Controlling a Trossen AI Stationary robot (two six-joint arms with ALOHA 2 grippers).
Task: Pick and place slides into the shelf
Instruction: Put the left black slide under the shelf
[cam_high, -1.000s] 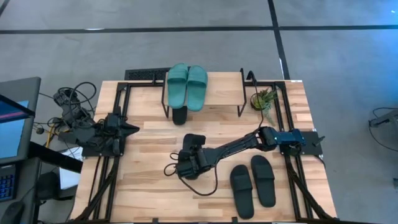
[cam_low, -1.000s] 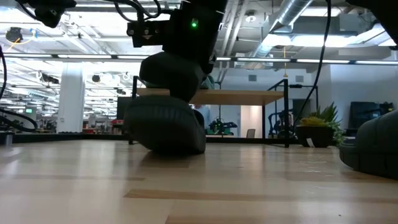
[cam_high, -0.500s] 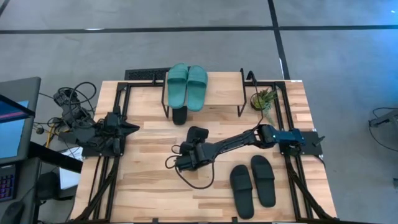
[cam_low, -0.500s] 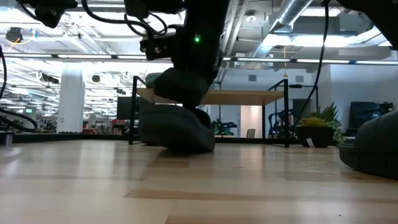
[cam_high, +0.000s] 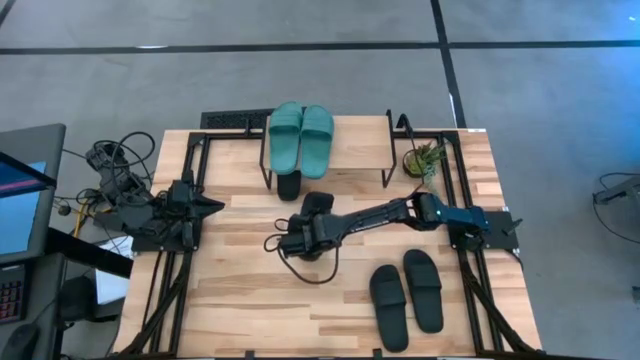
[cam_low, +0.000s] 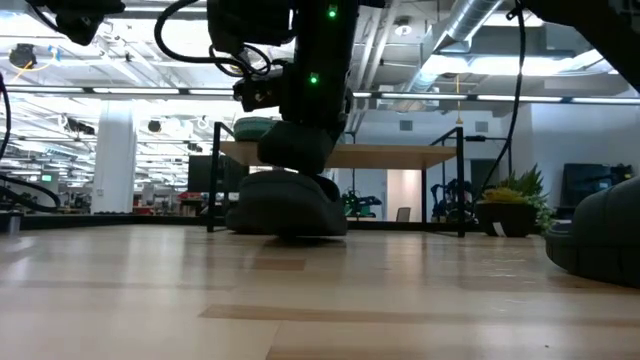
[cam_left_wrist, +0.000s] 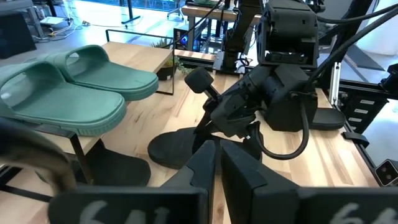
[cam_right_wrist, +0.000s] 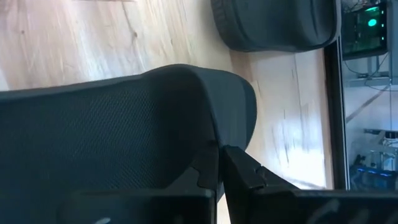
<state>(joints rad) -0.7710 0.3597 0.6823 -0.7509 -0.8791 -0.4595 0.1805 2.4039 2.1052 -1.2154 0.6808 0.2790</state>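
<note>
I have the right gripper (cam_high: 305, 232) out over the middle of the desk (cam_high: 240, 300), just in front of the shelf (cam_high: 360, 150). Its fingers (cam_right_wrist: 239, 168) are pinched together on the strap of a black slide (cam_high: 316, 206); in the right wrist view the strap's edge sits right between the two tips. From the low view that slide (cam_low: 288, 212) has its sole just above the desk, below the gripper.

Another black slide (cam_high: 288, 186) lies under the shelf's near edge, close beside the held one. The teal pair (cam_high: 300, 136) lies side by side on top of the shelf. A black pair (cam_high: 406, 296) lies on the desk near my right arm's base, well apart from the gripper.

The left gripper (cam_high: 205, 207) waits at the desk's left side, fingers (cam_left_wrist: 242, 180) almost together, holding nothing.
</note>
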